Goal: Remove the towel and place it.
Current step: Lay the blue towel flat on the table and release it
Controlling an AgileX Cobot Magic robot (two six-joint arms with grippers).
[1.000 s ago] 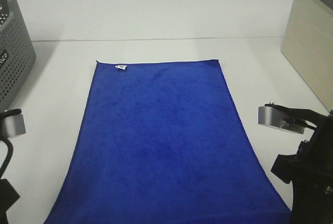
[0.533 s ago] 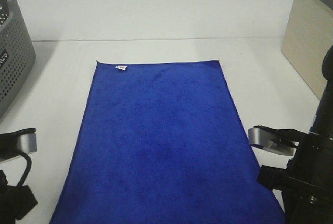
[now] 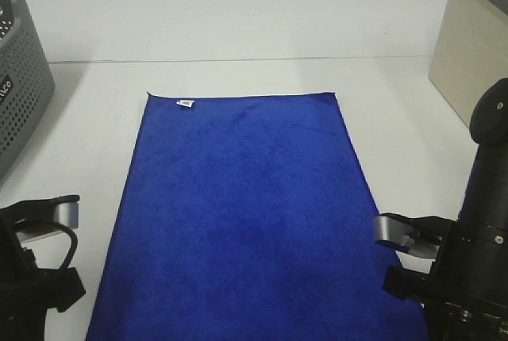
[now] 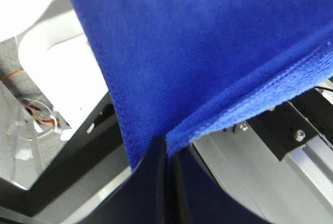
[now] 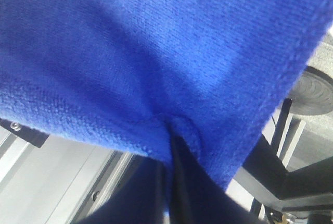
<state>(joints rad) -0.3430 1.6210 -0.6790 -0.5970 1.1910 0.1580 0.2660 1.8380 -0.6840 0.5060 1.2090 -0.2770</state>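
Towel (image 3: 246,214), royal blue, plush, rectangular, white tag (image 3: 185,103) at far corner

high: looks down on towel (image 3: 238,214) | wrists: close-up (same towel)

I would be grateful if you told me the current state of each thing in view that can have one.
towel: spread flat on the table, near corners pinched.
left gripper: shut on a towel corner.
right gripper: shut on the towel's other near corner.
grey perforated basket: upright at the left, contents hidden.
beige box: upright at the right, contents hidden.
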